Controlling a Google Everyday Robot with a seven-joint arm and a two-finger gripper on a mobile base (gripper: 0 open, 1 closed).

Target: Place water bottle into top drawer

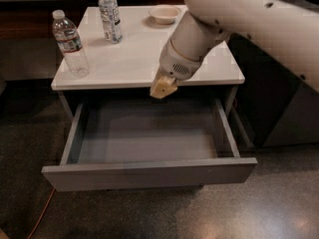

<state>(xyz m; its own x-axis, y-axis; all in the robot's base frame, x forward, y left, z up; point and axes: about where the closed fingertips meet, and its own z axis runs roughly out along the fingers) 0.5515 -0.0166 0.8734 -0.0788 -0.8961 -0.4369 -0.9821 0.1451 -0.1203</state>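
Observation:
The water bottle (70, 44), clear with a white cap and a red and dark label band, stands upright at the front left corner of the white table (134, 59). The top drawer (149, 173) is pulled wide open below the table, and its bluish-grey interior holds nothing. My gripper (163, 87) hangs at the table's front edge, above the back of the drawer and well to the right of the bottle. Its tan fingertips are partly open and hold nothing.
A second clear bottle (109, 14) with a pale label stands at the table's back left. A small shallow bowl (165, 14) sits at the back middle. My bulky white arm (249, 19) crosses the right side. An orange cable (42, 213) lies on the floor at the lower left.

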